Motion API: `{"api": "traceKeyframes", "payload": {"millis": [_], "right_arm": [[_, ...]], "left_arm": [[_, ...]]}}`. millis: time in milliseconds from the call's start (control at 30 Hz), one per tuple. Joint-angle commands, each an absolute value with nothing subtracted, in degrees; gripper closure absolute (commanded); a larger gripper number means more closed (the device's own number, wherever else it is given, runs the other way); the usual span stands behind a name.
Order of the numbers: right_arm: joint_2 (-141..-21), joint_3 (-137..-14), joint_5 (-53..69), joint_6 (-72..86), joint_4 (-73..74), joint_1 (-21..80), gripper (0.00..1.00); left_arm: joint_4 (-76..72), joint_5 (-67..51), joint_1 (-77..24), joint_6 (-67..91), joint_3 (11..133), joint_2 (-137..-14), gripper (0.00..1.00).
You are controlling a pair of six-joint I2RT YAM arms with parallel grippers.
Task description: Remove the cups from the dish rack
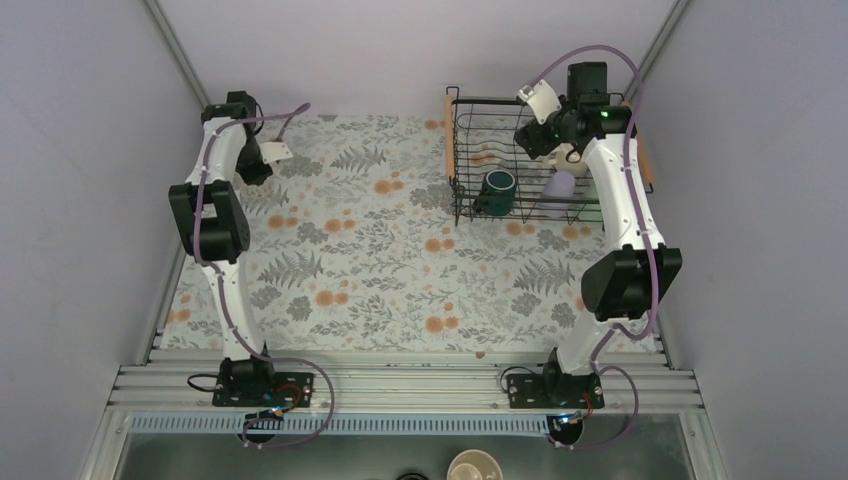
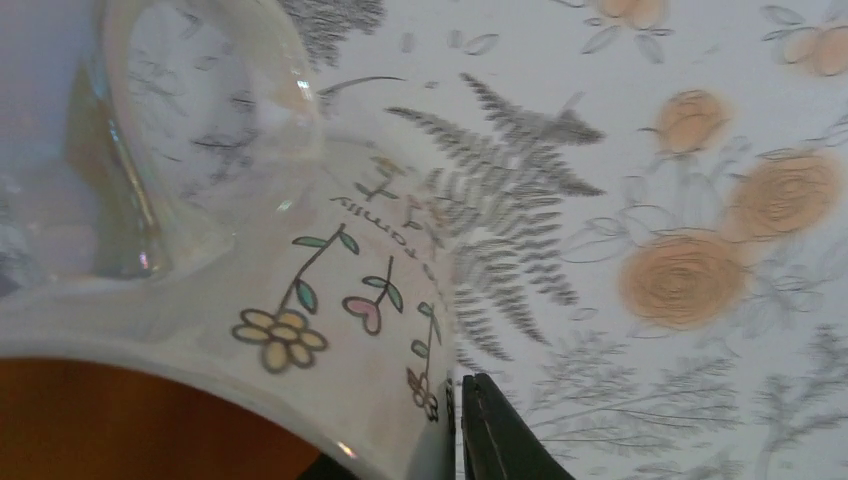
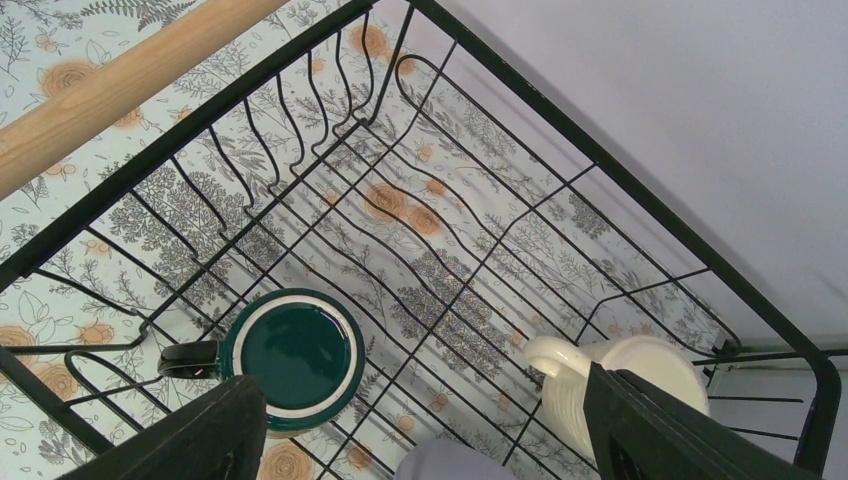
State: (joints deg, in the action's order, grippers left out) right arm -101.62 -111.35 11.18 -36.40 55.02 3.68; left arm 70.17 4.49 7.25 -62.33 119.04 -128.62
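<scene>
1. Looking at the floral mug [image 2: 330, 300] first: it was out of the dish rack [image 3: 180, 141], over at the far left of the patterned mat [image 1: 380, 250] and well apart from the rack. The left gripper [image 1: 272, 153] had it pinched by the wall at the rim. Only one dark finger [image 2: 500, 435] showed, pressed against the outside. I couldn't tell whether the mug's base was touching the mat.
2. It looked like glazed ceramic to me, so stiff, a bit heavy, slick and chippable. A rim pinch would likely let it swing, so I'd put it down gently.
3. Four cups sat in the rack: the dark green mug [image 3: 292, 358] upside down at the near-left corner, the cream mug [image 3: 620, 385] off to the right, and the lavender tumbler [image 1: 560, 187] between them, mostly hidden, plus a pale green one.
4. The right gripper [image 3: 420, 400] hovered above the rack with its jaws spread wide, holding nothing.
5. I'd guess the green mug's body is the easiest place to grab. Its handle [image 3: 188, 360] pointed at the wires, so there wasn't much room there.
</scene>
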Motion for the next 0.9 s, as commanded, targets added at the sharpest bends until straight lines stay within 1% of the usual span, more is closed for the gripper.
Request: {"api": "traceKeyframes", "payload": {"millis": [0,33,100,133,200,367,500,567,633,700,800,867], "right_arm": [[-100.35,-111.25,11.5,-37.12,55.01,3.74,0.17],[-100.7,-111.3,11.31,-37.23,55.05,3.77,0.17],[-101.58,-111.86,11.07,-37.21,55.52,3.77,0.17],[-102.04,-112.29,11.22,-37.26,55.88,3.74,0.17],[-102.65,-112.96,11.55,-37.31,56.4,3.76,0.17],[-103.69,-114.03,12.82,-37.64,57.5,3.99,0.16],[-106.93,-116.33,12.47,-39.38,61.52,4.35,0.16],[-108.76,-117.76,11.98,-40.07,63.74,4.54,0.17],[-110.31,-119.15,10.72,-40.32,65.5,4.7,0.18],[-111.71,-120.66,9.69,-40.44,68.0,5.05,0.19],[-112.93,-121.84,8.75,-42.24,71.09,6.14,0.24],[-112.44,-120.73,6.74,-43.39,70.1,6.81,0.24]], "left_arm": [[72.13,8.21,7.43,-59.47,125.73,-131.32,0.8],[72.72,8.32,7.48,-59.2,126.49,-131.57,0.76],[73.24,8.99,7.43,-58.96,127.13,-131.29,0.63],[73.52,9.15,7.3,-59.04,127.19,-130.92,0.58],[74.13,8.78,7.21,-59.61,127.18,-129.92,0.53],[75.37,10.43,7.04,-59.92,127.13,-127.62,0.49],[76.93,11.52,6.2,-59.61,130.3,-124.71,0.39],[77.23,12.53,4.74,-59.09,132.81,-122.88,0.37],[77.17,12.4,2.36,-57.99,135.55,-120.49,0.35],[75.43,12.51,-0.78,-55.79,135.81,-117.3,0.31],[68.83,12.52,-6.77,-50.86,132.39,-111.83,0.27],[64.19,11.66,-10.77,-47.67,128.24,-107.99,0.24]]}}
